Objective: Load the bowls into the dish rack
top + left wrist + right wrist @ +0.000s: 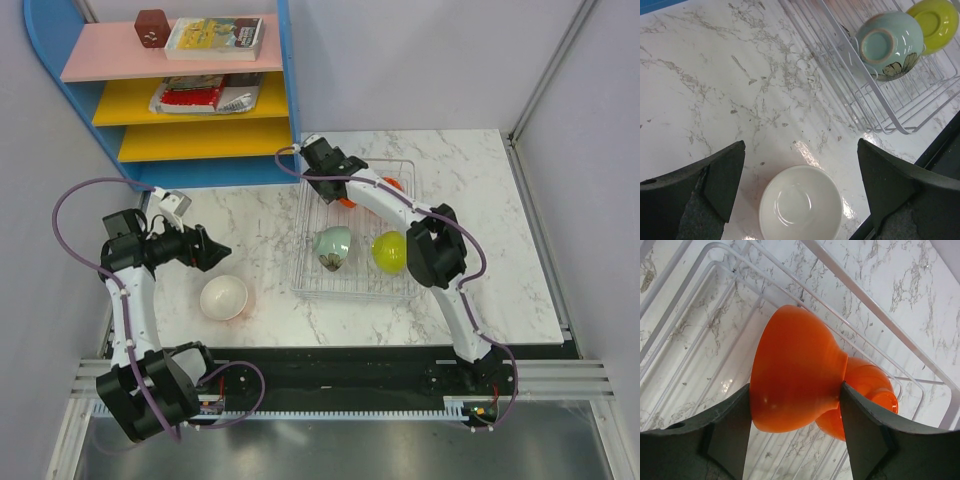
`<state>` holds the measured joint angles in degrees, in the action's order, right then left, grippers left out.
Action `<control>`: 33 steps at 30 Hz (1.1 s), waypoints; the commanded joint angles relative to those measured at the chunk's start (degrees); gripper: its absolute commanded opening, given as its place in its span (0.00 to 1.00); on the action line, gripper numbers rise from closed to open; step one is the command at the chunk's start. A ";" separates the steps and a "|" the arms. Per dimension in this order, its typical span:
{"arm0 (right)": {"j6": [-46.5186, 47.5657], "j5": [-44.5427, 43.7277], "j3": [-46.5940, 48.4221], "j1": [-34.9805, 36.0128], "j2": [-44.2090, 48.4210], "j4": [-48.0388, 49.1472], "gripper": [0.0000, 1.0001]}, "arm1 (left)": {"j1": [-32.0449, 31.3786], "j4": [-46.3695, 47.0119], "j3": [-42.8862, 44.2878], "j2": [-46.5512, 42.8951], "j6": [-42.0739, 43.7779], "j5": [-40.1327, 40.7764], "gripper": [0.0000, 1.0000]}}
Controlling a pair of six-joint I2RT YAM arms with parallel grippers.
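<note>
My right gripper (pixel 795 386) is shut on an orange bowl (pixel 795 365), one finger against its rim side and the other at its foot. It holds the bowl sideways above the far end of the dish rack (pixel 880 310). A second orange bowl (pixel 870 385) lies in the rack just to the right of it. A pale teal bowl (pixel 333 247) and a yellow bowl (pixel 389 252) stand on edge in the near part of the dish rack (pixel 300 250). A white bowl (pixel 801 204) sits upright on the marble table left of the rack. My left gripper (pixel 801 142) hovers wide open above it, not touching it.
A blue shelf unit (pixel 200 90) with pink and yellow boards stands at the back left and holds books and a small brown box. Grey walls close in both sides. The table's front edge runs just past the white bowl (pixel 224 297).
</note>
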<state>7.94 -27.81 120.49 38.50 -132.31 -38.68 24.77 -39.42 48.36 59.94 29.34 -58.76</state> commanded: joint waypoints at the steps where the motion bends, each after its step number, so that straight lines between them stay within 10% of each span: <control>1: 1.46 -0.93 3.61 1.58 -2.42 -0.79 0.00 | 0.89 0.04 -0.20 -0.18 2.30 -1.88 1.00; 22: 1.20 3.29 5.72 5.97 -7.17 -1.05 0.88 | 1.68 0.48 -0.63 1.84 2.39 -3.90 1.00; 33: -1.18 6.63 6.43 5.97 -6.56 -0.96 0.97 | 2.21 0.48 -0.90 1.84 2.56 -4.34 1.00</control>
<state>8.54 -23.73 125.01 43.29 -137.97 -39.53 26.30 -39.33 47.64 61.89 29.67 -60.40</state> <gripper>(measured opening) 0.965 0.993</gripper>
